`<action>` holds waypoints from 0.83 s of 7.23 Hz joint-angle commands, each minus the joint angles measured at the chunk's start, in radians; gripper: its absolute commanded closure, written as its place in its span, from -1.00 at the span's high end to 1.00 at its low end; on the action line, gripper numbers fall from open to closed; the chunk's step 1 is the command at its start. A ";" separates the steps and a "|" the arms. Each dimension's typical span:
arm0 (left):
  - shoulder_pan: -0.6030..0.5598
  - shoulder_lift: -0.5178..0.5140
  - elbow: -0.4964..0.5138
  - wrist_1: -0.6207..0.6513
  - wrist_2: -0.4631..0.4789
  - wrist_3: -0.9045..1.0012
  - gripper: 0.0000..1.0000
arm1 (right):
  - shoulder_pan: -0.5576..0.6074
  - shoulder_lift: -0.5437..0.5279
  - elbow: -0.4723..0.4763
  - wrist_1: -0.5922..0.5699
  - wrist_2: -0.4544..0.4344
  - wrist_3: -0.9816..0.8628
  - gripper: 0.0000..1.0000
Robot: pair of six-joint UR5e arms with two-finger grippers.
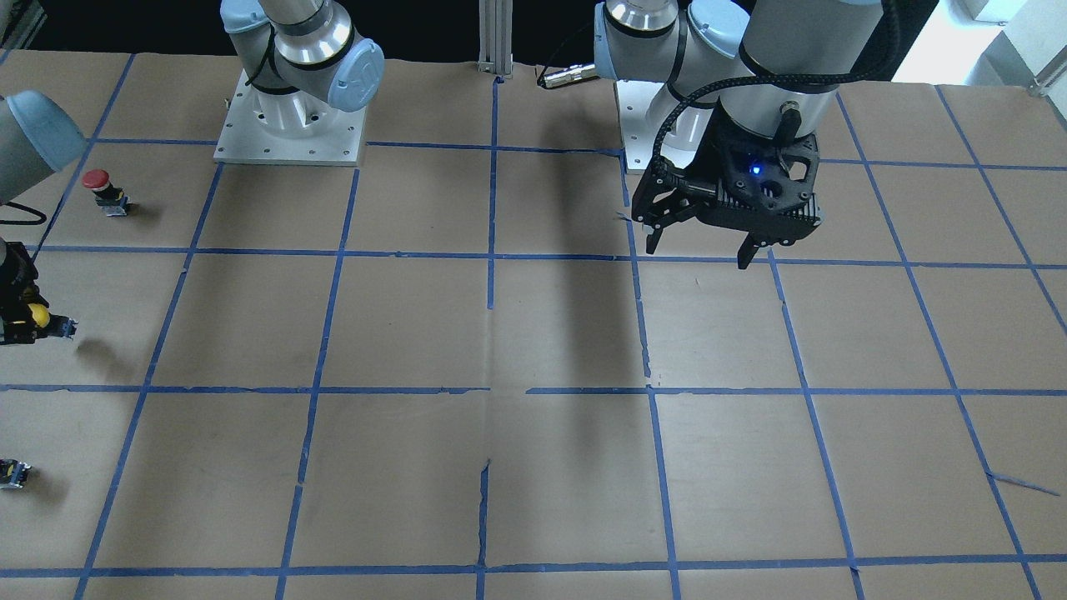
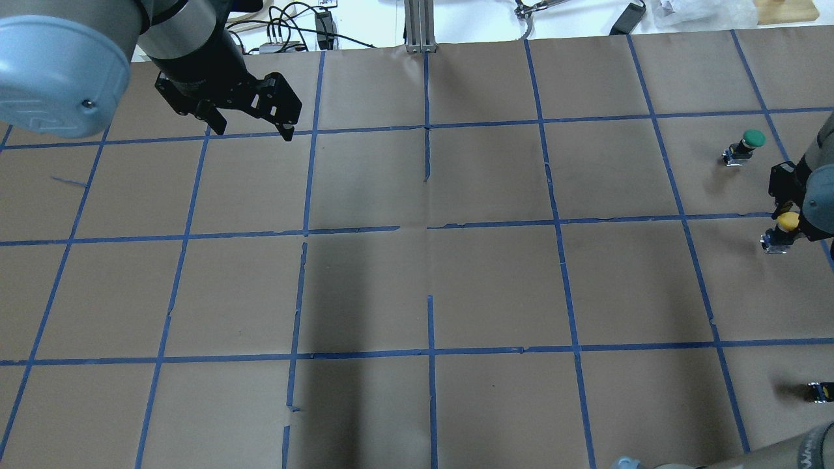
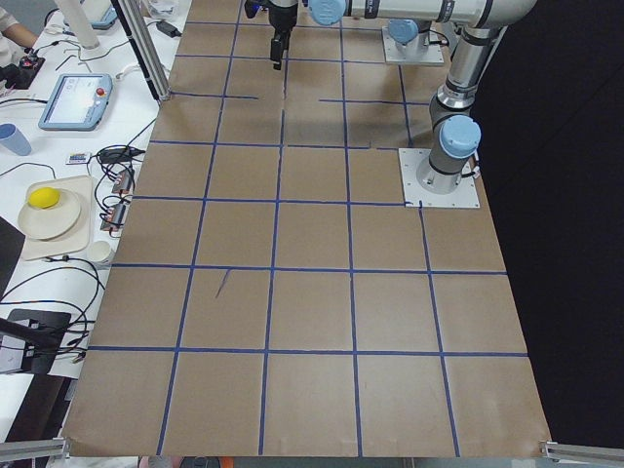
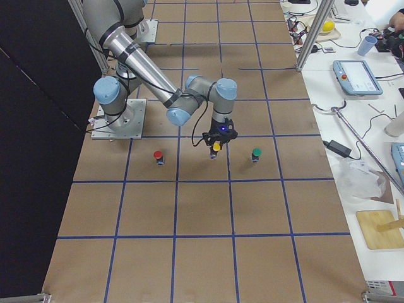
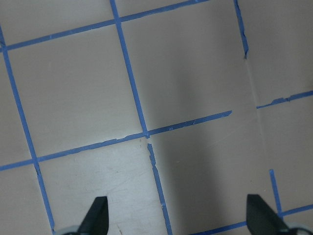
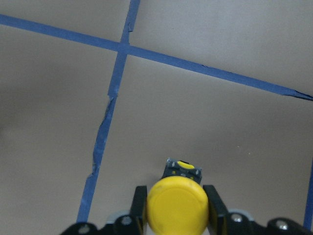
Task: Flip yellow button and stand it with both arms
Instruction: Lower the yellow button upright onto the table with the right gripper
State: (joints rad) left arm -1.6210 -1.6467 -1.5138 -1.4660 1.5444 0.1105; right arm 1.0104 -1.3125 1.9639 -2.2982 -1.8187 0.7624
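The yellow button (image 6: 176,213) sits between the fingers of my right gripper (image 6: 176,208), which is shut on it at the cap. Its black-grey body (image 6: 182,170) sticks out past the fingertips. In the front-facing view the button (image 1: 38,315) hangs at the far left edge, a little above the paper, with its shadow below it. It also shows in the overhead view (image 2: 788,222) and the exterior right view (image 4: 216,146). My left gripper (image 1: 700,247) is open and empty, high over the table near its base (image 2: 251,127); its fingertips (image 5: 96,215) frame bare paper.
A red-capped button (image 1: 100,190) stands on the robot's side of the held one. A green-capped button (image 2: 747,146) stands on the far side. The table (image 1: 533,333) is brown paper with a blue tape grid.
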 commanded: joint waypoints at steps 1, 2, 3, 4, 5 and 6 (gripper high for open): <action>0.001 -0.005 0.001 0.001 0.000 -0.017 0.99 | -0.001 0.002 0.013 -0.021 0.004 -0.003 -0.93; 0.013 -0.005 0.001 0.001 0.000 -0.015 0.99 | -0.001 -0.001 0.015 -0.023 0.005 -0.003 -0.91; 0.018 -0.002 0.000 -0.007 0.000 -0.017 0.99 | -0.001 -0.001 0.029 -0.026 0.006 -0.003 -0.90; 0.024 -0.001 0.000 -0.008 0.000 -0.017 0.99 | -0.001 -0.001 0.030 -0.026 0.007 -0.003 -0.85; 0.026 -0.001 0.001 -0.005 0.002 -0.015 0.99 | -0.001 0.001 0.030 -0.026 0.006 -0.003 -0.82; 0.027 -0.001 0.000 -0.005 0.000 -0.015 0.99 | -0.001 0.004 0.030 -0.026 0.006 -0.003 -0.80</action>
State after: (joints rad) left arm -1.5965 -1.6480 -1.5134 -1.4716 1.5454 0.0946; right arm 1.0094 -1.3113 1.9933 -2.3238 -1.8128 0.7593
